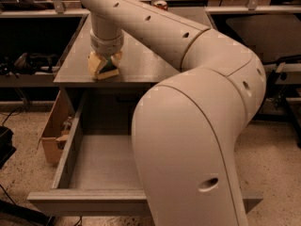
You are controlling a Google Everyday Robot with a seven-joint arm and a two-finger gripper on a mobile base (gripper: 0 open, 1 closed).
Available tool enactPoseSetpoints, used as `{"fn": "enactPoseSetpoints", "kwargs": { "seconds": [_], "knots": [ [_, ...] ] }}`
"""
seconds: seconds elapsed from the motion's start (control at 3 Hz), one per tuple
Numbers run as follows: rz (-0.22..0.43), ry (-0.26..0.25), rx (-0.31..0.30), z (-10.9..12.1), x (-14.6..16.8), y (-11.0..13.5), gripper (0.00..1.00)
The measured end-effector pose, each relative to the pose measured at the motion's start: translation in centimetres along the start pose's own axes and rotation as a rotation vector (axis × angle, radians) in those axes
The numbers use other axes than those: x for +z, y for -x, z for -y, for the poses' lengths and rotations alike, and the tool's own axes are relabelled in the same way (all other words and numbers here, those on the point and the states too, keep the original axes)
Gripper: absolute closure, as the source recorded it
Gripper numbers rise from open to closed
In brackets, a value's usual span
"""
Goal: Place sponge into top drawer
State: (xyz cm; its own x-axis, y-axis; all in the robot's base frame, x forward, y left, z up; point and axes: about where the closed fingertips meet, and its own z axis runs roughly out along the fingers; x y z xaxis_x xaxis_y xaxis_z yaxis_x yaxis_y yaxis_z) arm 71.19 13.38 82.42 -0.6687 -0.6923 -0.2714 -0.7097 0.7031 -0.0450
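Note:
The sponge (109,73) lies near the front left edge of the grey table top (141,62), with its dark green face showing between pale fingers. My gripper (104,68) points down at a slight tilt onto it and is shut on the sponge, which still rests on the table. The top drawer (84,202) is pulled out wide below the table edge, and its grey floor is bare where it shows. My own arm (197,140) hides the drawer's right part.
A cardboard box (52,135) with small items stands on the floor left of the drawer. A red-topped can (161,4) sits at the table's back. Shelves with dark gear flank the table on both sides.

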Motion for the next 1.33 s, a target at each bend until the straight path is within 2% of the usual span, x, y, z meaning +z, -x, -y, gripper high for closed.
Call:
{"fn": "enactPoseSetpoints", "kwargs": {
  "seconds": [0.67,1.0,1.33],
  "knots": [
    [0.0,0.0,0.0,0.1,-1.2,0.3,1.0],
    [0.057,-0.014,0.022,-0.2,-2.7,-2.1,1.0],
    [0.247,-0.045,0.1,-0.6,-9.3,-5.4,1.0]
  ]
}}
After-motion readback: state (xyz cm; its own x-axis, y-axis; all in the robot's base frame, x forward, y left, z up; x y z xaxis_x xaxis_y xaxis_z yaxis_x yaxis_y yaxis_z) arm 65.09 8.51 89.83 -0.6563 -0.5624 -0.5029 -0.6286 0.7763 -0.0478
